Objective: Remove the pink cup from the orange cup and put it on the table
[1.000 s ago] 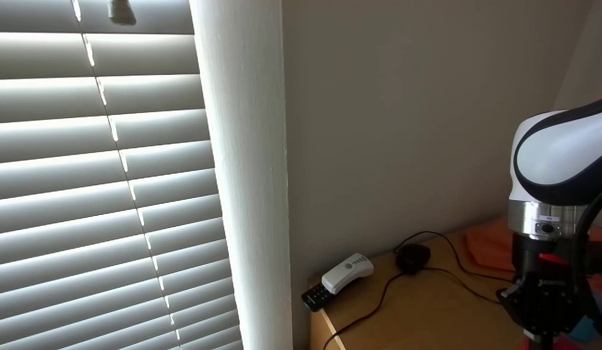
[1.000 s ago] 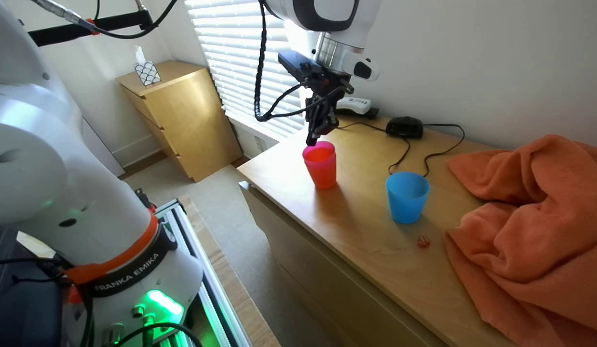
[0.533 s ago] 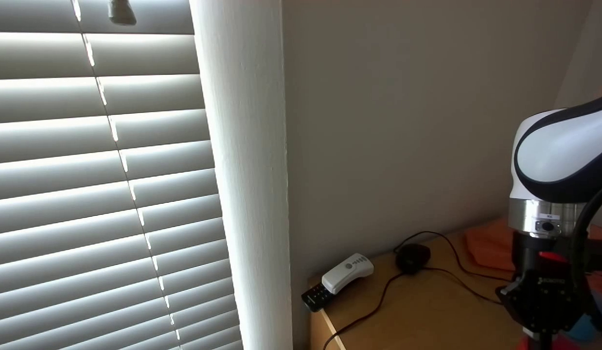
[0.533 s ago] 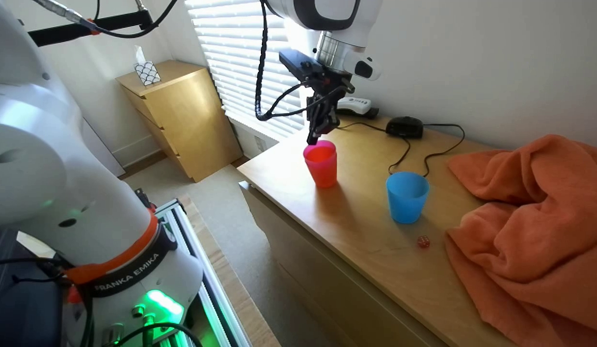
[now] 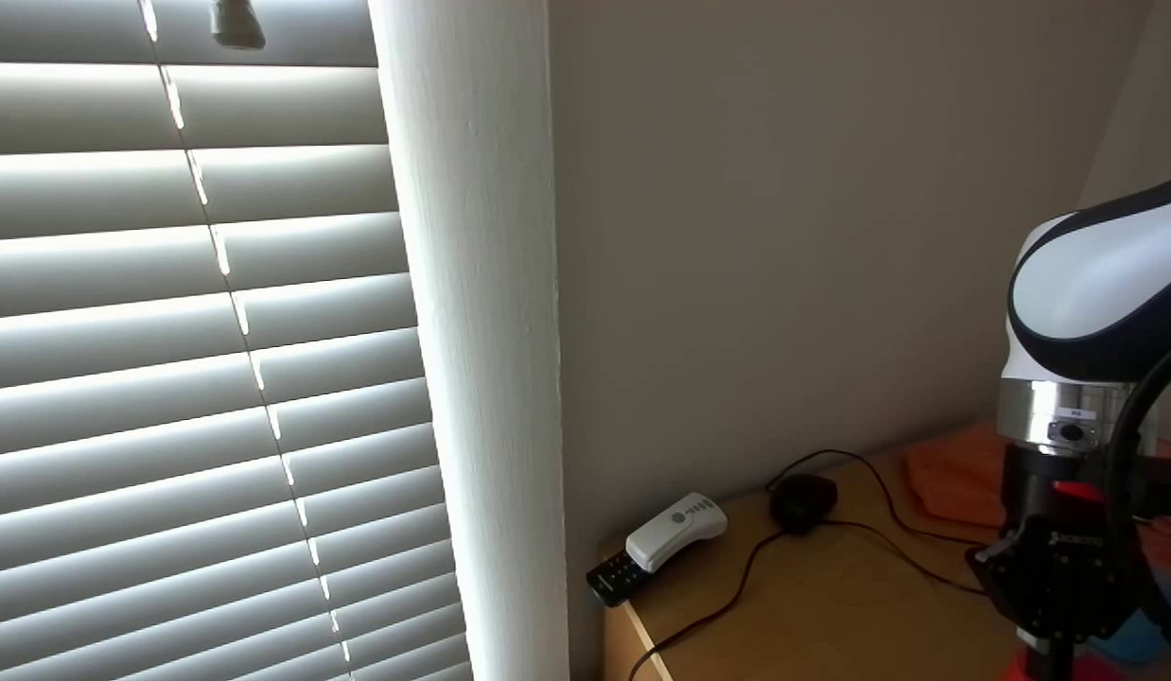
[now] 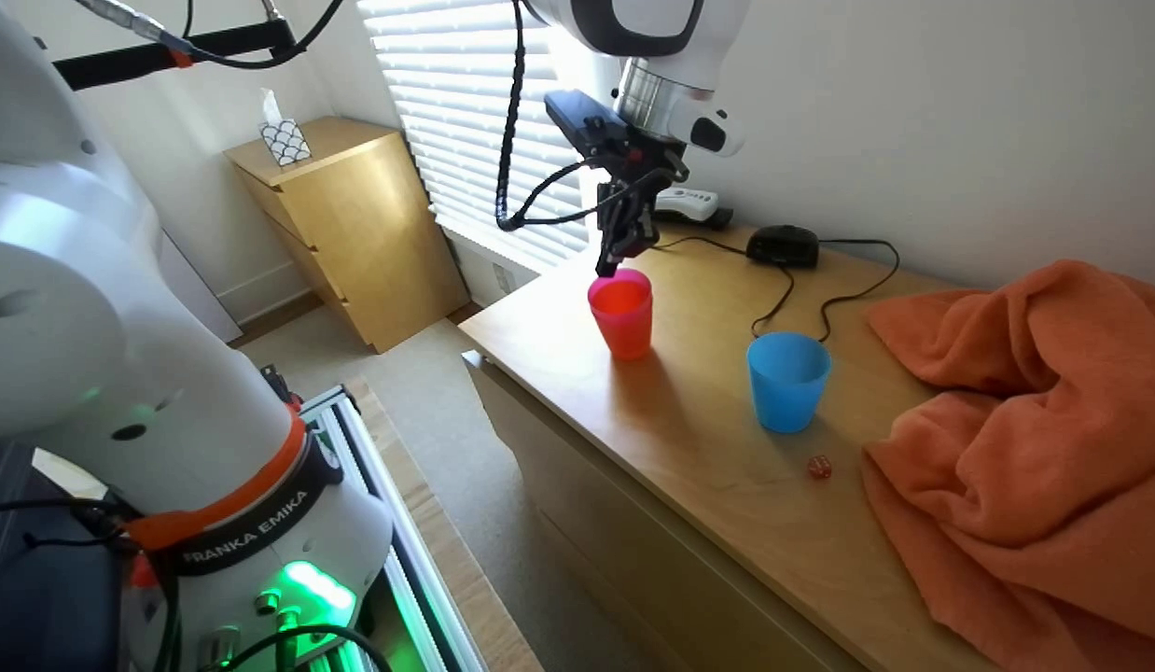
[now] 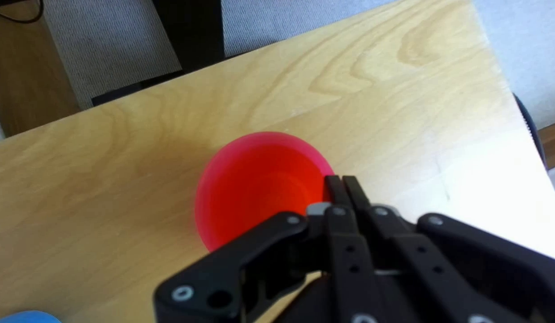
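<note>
The pink cup (image 6: 639, 281) is nested in the orange cup (image 6: 627, 342); its pink rim shows above the red-orange body. In the wrist view the pink rim (image 7: 259, 139) forms a ring round a red inside. My gripper (image 6: 607, 271) points down at the rim's edge. In the wrist view its fingertips (image 7: 340, 178) are closed together over the rim, one inside and one outside. The cups stay upright and together, their base seemingly on the table (image 6: 717, 504). In an exterior view the frame's lower edge cuts off the red cup body (image 5: 1019, 666).
A blue cup (image 6: 788, 387) and a small red die (image 6: 819, 468) are on the table. An orange cloth (image 6: 1035, 448) covers the right side. A black device (image 6: 783, 246) with cables and a white remote (image 5: 677, 532) lie by the wall.
My gripper has shifted a little to the side. Both cups have moved with it, still nested. The blue cup, die and cloth have not moved.
</note>
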{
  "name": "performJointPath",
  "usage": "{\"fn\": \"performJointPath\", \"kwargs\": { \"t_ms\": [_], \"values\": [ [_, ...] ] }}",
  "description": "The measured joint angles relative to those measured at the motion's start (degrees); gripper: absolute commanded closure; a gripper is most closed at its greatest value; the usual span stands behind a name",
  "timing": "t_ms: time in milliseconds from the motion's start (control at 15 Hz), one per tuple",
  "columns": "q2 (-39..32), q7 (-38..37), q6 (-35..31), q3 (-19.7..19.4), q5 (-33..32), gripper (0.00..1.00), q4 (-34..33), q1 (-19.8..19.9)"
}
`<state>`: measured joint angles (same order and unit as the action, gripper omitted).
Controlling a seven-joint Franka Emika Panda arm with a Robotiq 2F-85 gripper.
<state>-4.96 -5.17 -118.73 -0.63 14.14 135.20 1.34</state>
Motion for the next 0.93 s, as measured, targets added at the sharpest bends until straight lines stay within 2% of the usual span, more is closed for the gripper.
{"fn": "performJointPath", "kwargs": {
  "t_ms": [267, 933],
  "values": [
    [-0.3, 0.0, 0.6, 0.0, 1.4, 0.99, -0.5, 0.0],
    [-1.1, -5.7, 11.6, -1.4, 1.0, 0.99, -5.7, 0.7]
  ]
}}
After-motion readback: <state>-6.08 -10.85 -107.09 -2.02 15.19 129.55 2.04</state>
